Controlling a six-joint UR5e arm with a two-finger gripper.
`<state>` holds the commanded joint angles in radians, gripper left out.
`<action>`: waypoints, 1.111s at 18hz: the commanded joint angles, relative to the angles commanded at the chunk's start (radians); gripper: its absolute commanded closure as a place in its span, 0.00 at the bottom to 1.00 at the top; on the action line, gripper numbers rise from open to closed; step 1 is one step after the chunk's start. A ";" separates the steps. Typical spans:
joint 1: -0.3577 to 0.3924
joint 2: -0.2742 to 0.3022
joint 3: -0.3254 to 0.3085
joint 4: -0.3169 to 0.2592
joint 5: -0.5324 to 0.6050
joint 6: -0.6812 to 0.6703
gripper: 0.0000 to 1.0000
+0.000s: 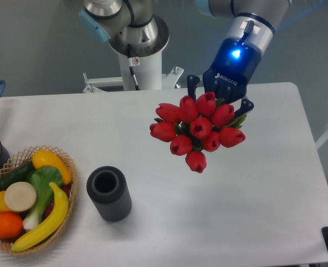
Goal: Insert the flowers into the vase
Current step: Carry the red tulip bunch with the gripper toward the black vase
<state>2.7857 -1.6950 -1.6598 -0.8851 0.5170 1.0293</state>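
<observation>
My gripper (219,105) is closed on the stems of the tulip bunch (197,130), which hangs in the air with its red buds tipped toward the camera, clear of the white table (236,211). The ribbed dark grey vase (108,193) stands upright well off toward the wicker fruit basket (69,167), mouth open, so I judge the carry comes next.

Flowers (197,129) glossy, perhaps plastic; vase (109,193) matt, ribbed; basket (69,167) woven wicker.
</observation>
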 joint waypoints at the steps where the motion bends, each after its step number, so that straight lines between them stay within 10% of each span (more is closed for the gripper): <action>1: 0.000 -0.002 0.000 0.002 0.000 0.000 0.77; 20: -0.104 -0.089 0.032 0.037 -0.161 0.006 0.77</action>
<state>2.6817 -1.7839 -1.6276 -0.8485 0.3561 1.0354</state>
